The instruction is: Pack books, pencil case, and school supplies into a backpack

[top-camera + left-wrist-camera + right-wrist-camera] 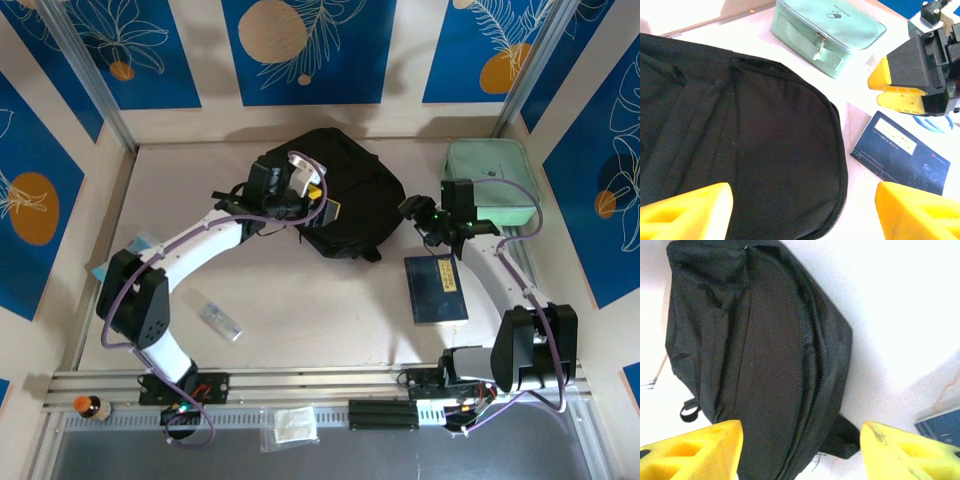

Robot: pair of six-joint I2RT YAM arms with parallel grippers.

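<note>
— What is there to pack into, and is anything in it?

— The backpack (pixel 355 205) lies flat at the far middle of the table (pixel 300 290). Its black flap is down with the zip running along the edge, so its inside is hidden. To its right, against the far right corner, sits the mint-green zip case (pixel 490 175), lid down, contents hidden too.

— And the loose things?

— One dark-blue book (pixel 437 288) with a yellowish label lies flat in front of the case, near the backpack's right edge but apart from it. The clear plastic box (pixel 220 320) lies alone near the front left, well apart from the backpack.

— The grippers?

— The left gripper (pixel 322 198) hangs over the backpack, jaws spread wide with only black fabric between them. The right gripper (pixel 412 212) is just beside the backpack's right edge, above the book, jaws also wide and holding nothing.

— The surroundings?

— A pale tabletop, walled by cream panels with blue sections (pixel 305 50) showing white leaves and orange discs. A small orange-capped bottle (pixel 90 405) stands on the front rail at left.
</note>
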